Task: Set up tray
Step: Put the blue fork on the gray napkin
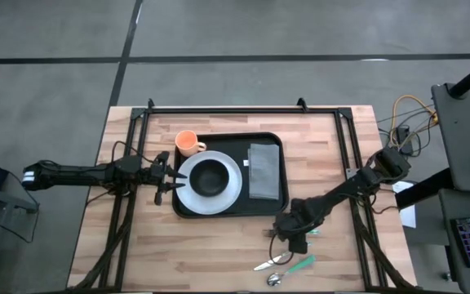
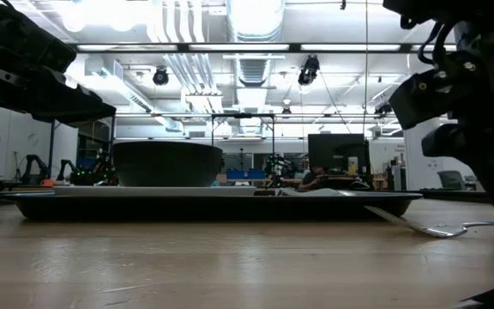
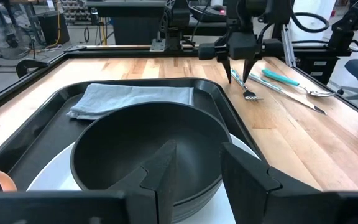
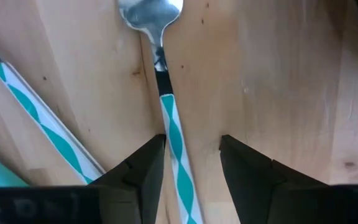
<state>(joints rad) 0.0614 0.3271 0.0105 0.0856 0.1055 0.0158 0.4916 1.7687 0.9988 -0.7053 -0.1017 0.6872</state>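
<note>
Black rimmed tray (image 1: 269, 200) mid-bench, holding plate (image 1: 228, 193), bowl (image 1: 210, 176), napkin (image 1: 263, 171). Left gripper (image 1: 168, 181) apart at its left rim; right gripper (image 1: 289, 238) apart, straddling fork (image 4: 174, 127) off the tray's front-right corner.

Robotics lab, ceiling ducts (image 2: 256, 34), monitors (image 2: 337, 153)

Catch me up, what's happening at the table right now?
The black tray already holds a white plate with a black bowl on it, a grey napkin and an orange cup. The right end effector is down over the cutlery lying on the wood beside the tray, open astride the teal-striped handle of a fork. The left end effector waits, open, at the plate's edge.
</note>
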